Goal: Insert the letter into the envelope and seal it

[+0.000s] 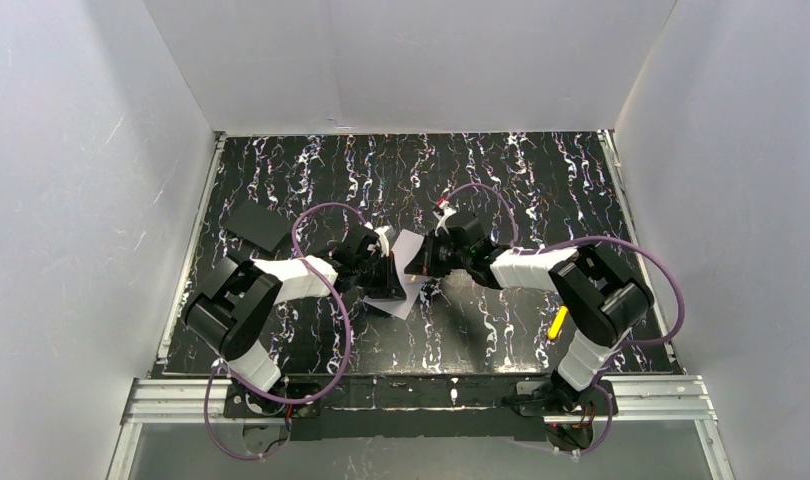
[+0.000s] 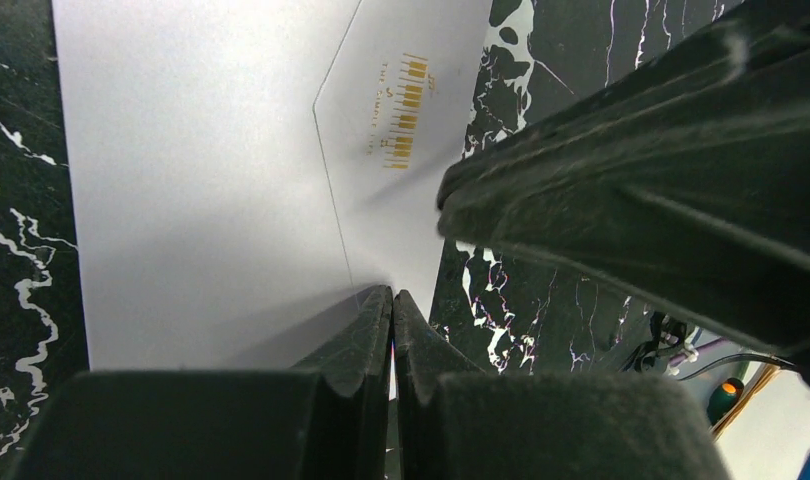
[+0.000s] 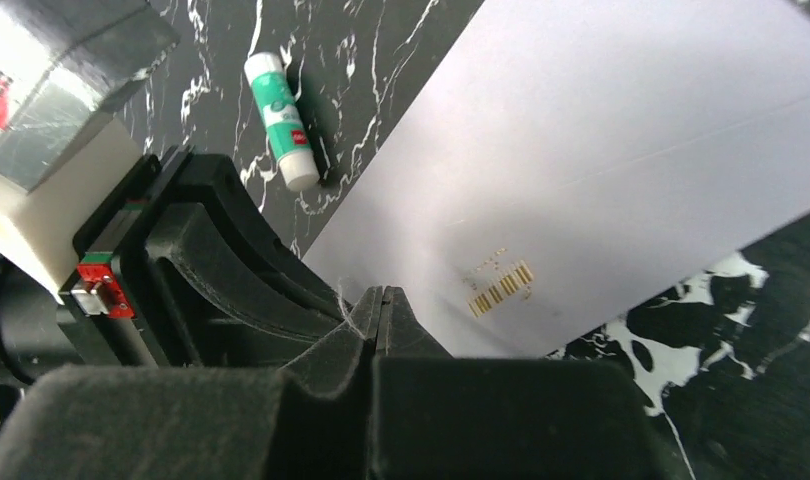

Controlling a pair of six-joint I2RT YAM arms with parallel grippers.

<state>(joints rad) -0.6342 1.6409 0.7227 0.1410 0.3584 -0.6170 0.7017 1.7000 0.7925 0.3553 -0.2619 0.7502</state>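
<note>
The pale lavender envelope [image 1: 408, 300] lies flat on the black marbled table between both arms, its pointed flap folded down and small gold print near the tip [image 2: 406, 110]. My left gripper [image 2: 392, 296] is shut, its tips resting at the envelope's near corner, with a thin pale sliver showing between the fingers. My right gripper [image 3: 381, 292] is shut, its tips above the envelope beside the gold print. Both grippers meet over the envelope in the top view, left [image 1: 388, 285] and right [image 1: 422, 267]. The letter is not in view.
A green-and-white glue stick [image 3: 280, 120] lies on the table beside the envelope. A flat black piece [image 1: 259, 228] lies at the back left. A small yellow object [image 1: 558, 322] lies by the right arm's base. White walls enclose the table.
</note>
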